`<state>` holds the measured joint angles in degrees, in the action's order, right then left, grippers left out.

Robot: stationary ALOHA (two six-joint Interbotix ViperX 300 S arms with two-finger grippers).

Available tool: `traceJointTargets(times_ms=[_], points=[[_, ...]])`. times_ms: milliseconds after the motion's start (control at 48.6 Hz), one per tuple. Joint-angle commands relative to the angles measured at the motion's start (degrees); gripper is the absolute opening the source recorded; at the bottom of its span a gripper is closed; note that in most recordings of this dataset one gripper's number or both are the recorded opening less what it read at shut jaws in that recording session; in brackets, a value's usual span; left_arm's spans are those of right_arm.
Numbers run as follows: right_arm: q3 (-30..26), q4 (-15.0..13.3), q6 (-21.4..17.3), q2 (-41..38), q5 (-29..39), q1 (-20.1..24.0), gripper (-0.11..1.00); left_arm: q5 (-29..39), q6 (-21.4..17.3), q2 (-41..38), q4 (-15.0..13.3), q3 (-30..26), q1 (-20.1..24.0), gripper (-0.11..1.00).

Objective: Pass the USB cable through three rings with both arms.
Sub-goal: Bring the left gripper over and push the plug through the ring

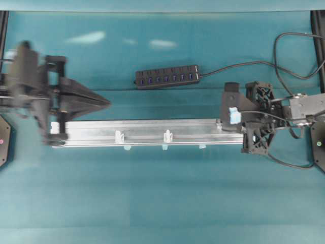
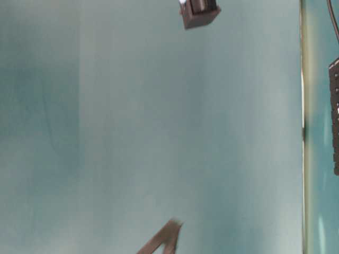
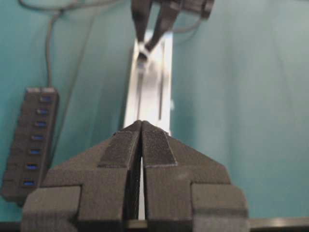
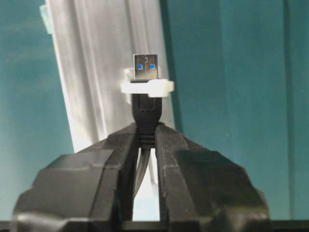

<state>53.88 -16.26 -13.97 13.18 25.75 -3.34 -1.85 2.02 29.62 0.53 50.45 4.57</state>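
I've got the plug end of the USB cable [image 4: 146, 89] pinched in the right gripper [image 4: 146, 133], jaws closed tight on the black plug body just behind the metal tip. In the right wrist cam the tip pokes through a white ring [image 4: 147, 87], the first one at the right end of the rail [image 1: 147, 133]; metal shell is out the far side, ring sits round the plug neck. So ring 1 looks threaded, at least w/ the tip.

Key relation for what comes next: the plug points along the rail's long axis, from the right end toward the left. The other two rings stand further down that line, middle ring [image 1: 167, 135] and then left-side ring [image 1: 119, 136], both upright on the rail's front edge. Cable axis and rail axis look roughly lined up in the wrist view.

Left gripper [image 1: 104, 100] is fully shut, holding nothing; pads pressed flat together in the left wrist cam. It hangs over the left end of the rail, tip aimed along it at the right gripper, which I can see at the top of that view. It's well apart from the plug; both untouched rings lie between them.

My read: the left needs to open up before it can take the tip on the far side of a ring. The USB hub [image 1: 167, 77] sits behind the rail, out of the way. Table-level cam is no use here, mostly blank.
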Motion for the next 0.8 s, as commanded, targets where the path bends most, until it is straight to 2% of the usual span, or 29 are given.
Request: traceJointTargets(times_ms=[0,123,206,288,432,494,638,782], points=[[1.1,-0.4,0.2,1.5,-3.8,-0.2,-0.06,-0.6,0.0,-4.1,0.1,-3.9,0.1,0.02],[3.2,-1.5,0.1,3.0,-7.8,-0.2,-0.06,-0.9,-0.1,-10.3,0.1,-7.3,0.2,0.02],[4.2,-2.3,0.0,3.7,-8.8,-0.5,-0.06,-1.7,-0.4,-13.5,0.1,-9.2,0.1,0.12],[4.7,-2.6,0.2,4.1,-9.1,-1.2,-0.06,-2.2,-0.5,-16.5,0.1,-11.1,0.3,0.32],[4.7,-3.3,0.8,4.3,-10.5,-1.7,-0.06,-2.4,-0.8,-21.2,0.1,-14.6,0.4,0.77],[4.7,-3.3,1.3,4.2,-11.3,-1.7,-0.06,-2.4,-0.9,-23.6,0.1,-16.3,0.5,0.9],[4.7,-3.3,1.9,4.2,-12.7,-1.7,-0.06,-2.4,-0.9,-28.6,0.1,-20.0,0.6,0.8],[4.7,-3.3,2.1,4.1,-13.4,-1.7,-0.06,-2.4,-0.9,-33.4,0.1,-23.8,0.6,0.81]])
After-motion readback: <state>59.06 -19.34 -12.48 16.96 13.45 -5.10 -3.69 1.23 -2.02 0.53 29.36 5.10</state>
